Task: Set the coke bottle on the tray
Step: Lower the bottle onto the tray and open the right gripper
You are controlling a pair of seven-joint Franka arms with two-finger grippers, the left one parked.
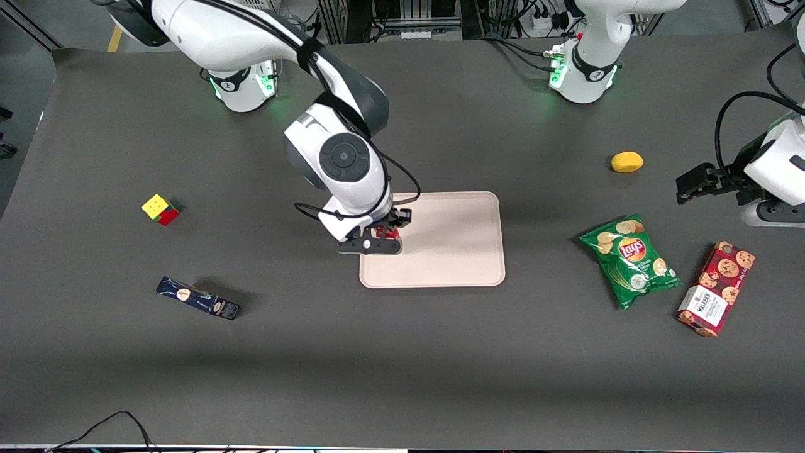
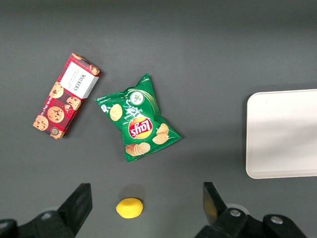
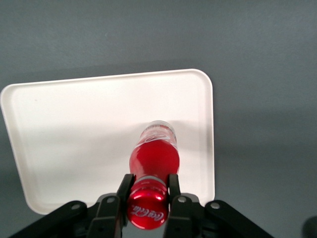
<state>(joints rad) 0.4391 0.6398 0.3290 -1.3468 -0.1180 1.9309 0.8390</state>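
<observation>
My right gripper (image 3: 147,187) is shut on the red cap and neck of the coke bottle (image 3: 153,153), a slim red bottle with a clear base. The bottle hangs upright over the pale pinkish-beige tray (image 3: 74,129), near one of its short edges; whether its base touches the tray I cannot tell. In the front view the gripper (image 1: 383,236) is over the tray's (image 1: 453,245) edge toward the working arm's end, and only a bit of the red bottle (image 1: 390,233) shows under the hand.
A Rubik's cube (image 1: 161,209) and a dark blue elongated box (image 1: 198,298) lie toward the working arm's end. A lemon (image 1: 627,162), a green chips bag (image 1: 630,258) and a red cookie box (image 1: 716,289) lie toward the parked arm's end.
</observation>
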